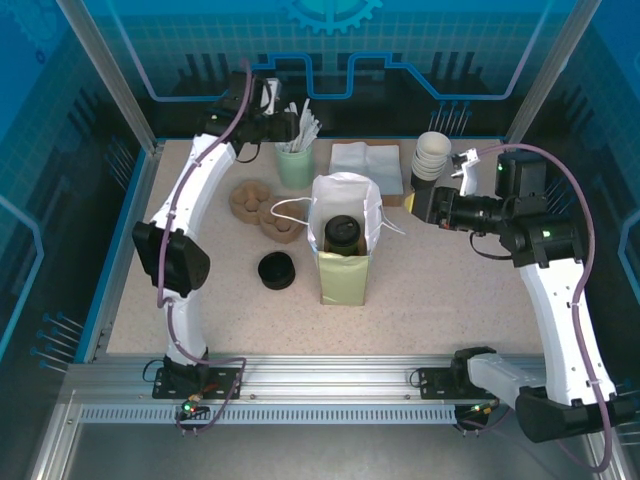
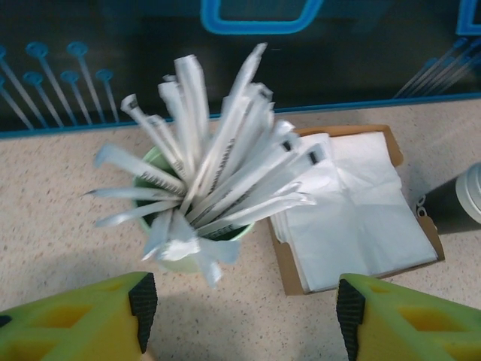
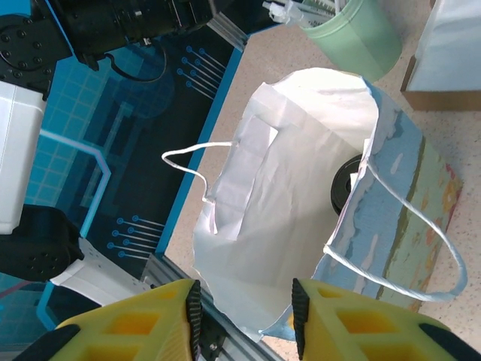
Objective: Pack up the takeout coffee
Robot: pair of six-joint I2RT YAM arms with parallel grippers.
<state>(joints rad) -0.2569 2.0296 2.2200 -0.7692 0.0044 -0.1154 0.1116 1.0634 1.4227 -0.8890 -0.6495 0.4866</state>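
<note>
The takeout coffee (image 1: 342, 232), a cup under a round black lid, stands inside the open paper bag (image 1: 345, 265) at the table's middle. From the right wrist its lid (image 3: 347, 184) peeks past the bag's white inner wall (image 3: 301, 173). My right gripper (image 3: 244, 316) hangs open at the bag's right side (image 1: 420, 205), and the bag's rim shows between its pads, unpinched. At the back my left gripper (image 1: 280, 128) is open, with nothing between its fingers (image 2: 246, 308), just short of the pale green tumbler of white sticks (image 2: 195, 248).
A cardboard tray of napkins (image 2: 353, 218) lies right of the tumbler (image 1: 295, 165). Stacked white cups (image 1: 432, 155) stand at the back right. Brown cup carriers (image 1: 262, 210) and a stack of black lids (image 1: 276, 270) sit left of the bag.
</note>
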